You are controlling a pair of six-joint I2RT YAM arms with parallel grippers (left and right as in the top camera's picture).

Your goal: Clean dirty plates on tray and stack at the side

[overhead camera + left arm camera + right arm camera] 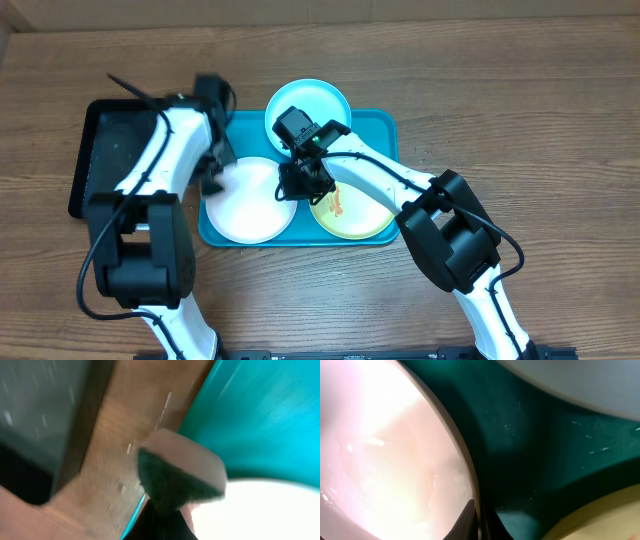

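The teal tray point(385, 125) holds three plates: a light blue plate point(308, 103) at the back, a white plate point(248, 203) front left, and a yellow-green plate point(362, 215) with an orange smear front right. My right gripper point(300, 182) is shut on the white plate's right rim; in the right wrist view its fingers point(479, 521) pinch that rim point(395, 460). My left gripper point(213, 180) is at the white plate's left edge, shut on a sponge point(180, 472) with a dark green scrub face. The left wrist view is blurred.
A black tray point(110, 155) lies on the wooden table left of the teal tray; it also shows in the left wrist view point(35, 425). A strip of bare wood point(100, 470) separates the two trays.
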